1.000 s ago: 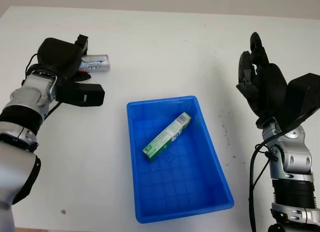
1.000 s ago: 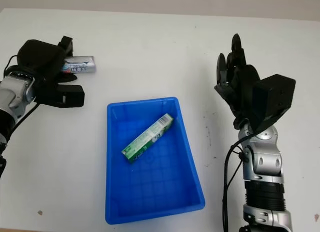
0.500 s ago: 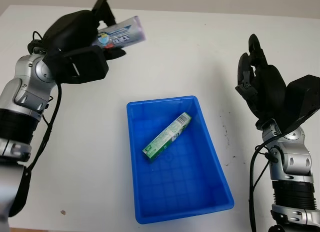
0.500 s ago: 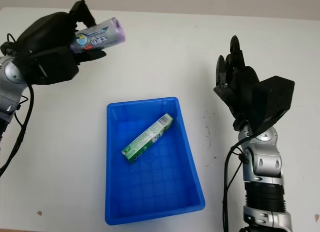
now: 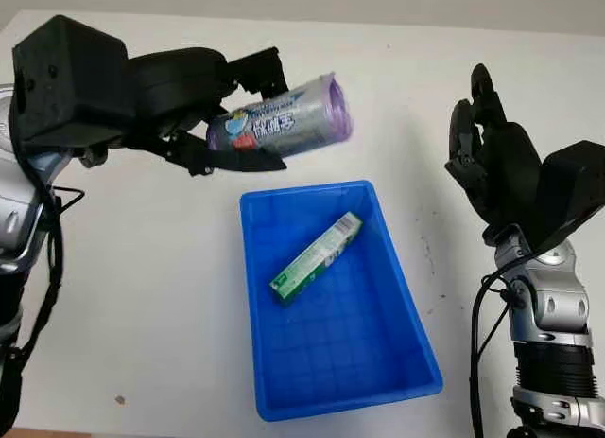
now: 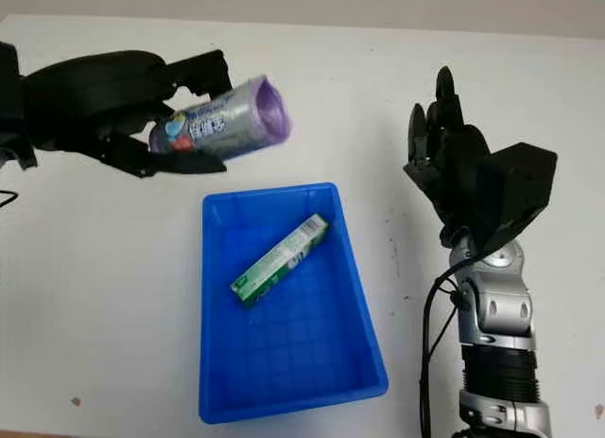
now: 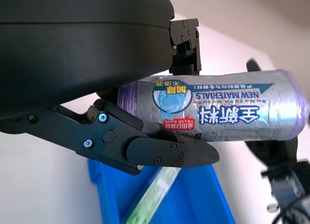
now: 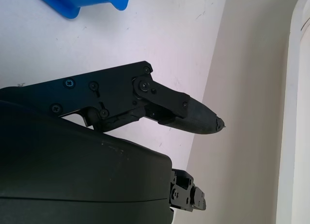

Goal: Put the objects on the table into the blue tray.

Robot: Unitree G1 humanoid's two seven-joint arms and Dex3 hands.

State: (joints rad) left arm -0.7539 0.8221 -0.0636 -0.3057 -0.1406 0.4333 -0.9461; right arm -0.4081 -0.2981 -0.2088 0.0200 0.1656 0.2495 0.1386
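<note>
Purple-ended, silvery plastic roll of trash bags is clamped in your left hand, just short of the blue plastic tray holding a green carton, so carry it over the tray and release; your right hand waits open beside it.

from the head we look down with two eyes on the same table and blue tray. our left wrist camera sits close behind the left hand; the right one behind the right hand, facing outward past it.
</note>
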